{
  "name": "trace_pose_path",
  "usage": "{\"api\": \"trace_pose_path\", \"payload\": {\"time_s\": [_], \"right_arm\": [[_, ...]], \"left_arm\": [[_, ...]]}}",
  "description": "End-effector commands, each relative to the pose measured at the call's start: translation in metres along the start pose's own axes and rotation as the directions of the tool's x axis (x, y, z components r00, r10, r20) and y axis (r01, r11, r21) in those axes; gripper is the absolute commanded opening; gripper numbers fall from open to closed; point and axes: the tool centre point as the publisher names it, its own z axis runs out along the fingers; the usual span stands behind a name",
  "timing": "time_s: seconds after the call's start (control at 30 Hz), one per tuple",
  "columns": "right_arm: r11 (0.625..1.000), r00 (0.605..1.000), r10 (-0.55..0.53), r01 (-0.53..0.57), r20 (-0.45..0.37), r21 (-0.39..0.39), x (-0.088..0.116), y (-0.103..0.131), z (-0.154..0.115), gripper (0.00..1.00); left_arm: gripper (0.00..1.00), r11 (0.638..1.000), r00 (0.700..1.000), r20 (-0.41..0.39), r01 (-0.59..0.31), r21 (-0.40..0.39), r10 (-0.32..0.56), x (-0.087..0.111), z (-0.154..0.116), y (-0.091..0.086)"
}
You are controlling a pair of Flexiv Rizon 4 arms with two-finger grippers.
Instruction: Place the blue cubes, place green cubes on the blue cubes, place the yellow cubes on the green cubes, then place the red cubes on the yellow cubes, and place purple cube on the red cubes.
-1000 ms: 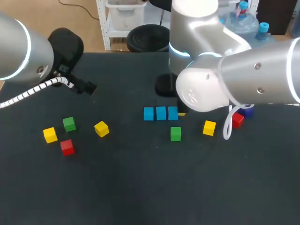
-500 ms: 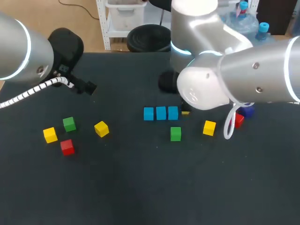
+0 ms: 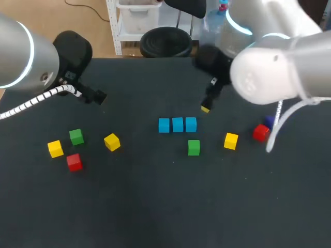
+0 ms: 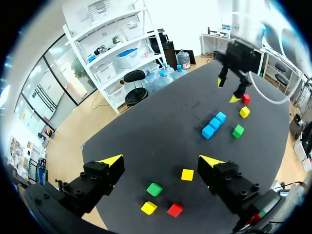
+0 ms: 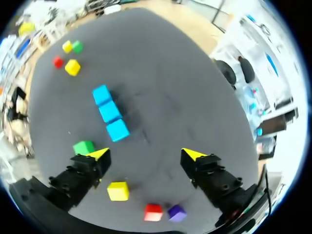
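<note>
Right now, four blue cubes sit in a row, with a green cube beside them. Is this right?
No: the head view shows three blue cubes in the row, not four. A green cube does sit beside them.

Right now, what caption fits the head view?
Three blue cubes sit in a row; right gripper hovers open beyond them.
</note>
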Motion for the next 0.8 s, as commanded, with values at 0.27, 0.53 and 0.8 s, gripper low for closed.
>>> {"api": "trace_pose_path", "payload": {"time_s": [0.27, 0.53, 0.8], "right_arm": [[0.977, 0.961, 0.209, -0.2, 0.18, -0.069, 0.01, 0.05, -0.04, 1.0], [0.976, 0.969, 0.21, -0.2, 0.132, -0.082, 0.003, 0.081, -0.044, 1.0], [0.99, 0.992, -0.032, 0.048, 0.123, -0.131, 0.018, 0.1, -0.037, 1.0]], "left_arm": [[1.0, 1.0, 1.0, 0.0, -0.001, 0.004, 0.001, 0.0, 0.001, 0.001], [1.0, 1.0, 1.0, 0.0, -0.001, 0.004, 0.001, 0.0, 0.001, 0.001], [1.0, 1.0, 1.0, 0.0, -0.001, 0.004, 0.001, 0.0, 0.001, 0.001]]}}
